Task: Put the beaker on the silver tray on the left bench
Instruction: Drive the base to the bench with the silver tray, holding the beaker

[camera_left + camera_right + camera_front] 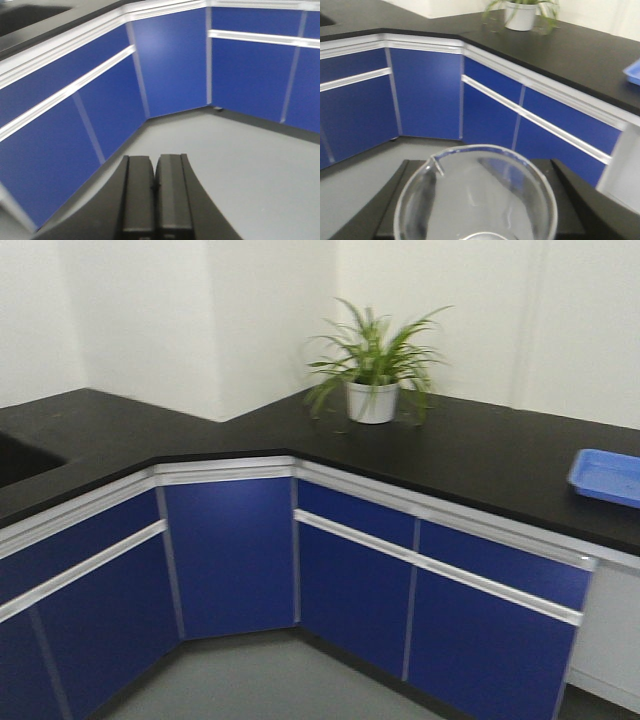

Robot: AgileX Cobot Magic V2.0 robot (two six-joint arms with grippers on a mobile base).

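In the right wrist view the beaker (475,200), clear glass with a round rim and a small spout at its upper left, fills the lower frame. It sits between the black fingers (577,205) of my right gripper (479,172), which is shut on it, held above the grey floor. My left gripper (154,167) is shut with its pads pressed together and nothing between them, facing the blue cabinets. The left bench (95,430) is the black worktop at the left of the front view. The silver tray is out of view. Neither gripper shows in the front view.
A potted green plant (372,375) stands in the corner of the L-shaped black worktop. A blue plastic tray (607,476) lies at the right end. Blue cabinet doors (232,555) with white rails run beneath. Grey floor (270,680) lies in front.
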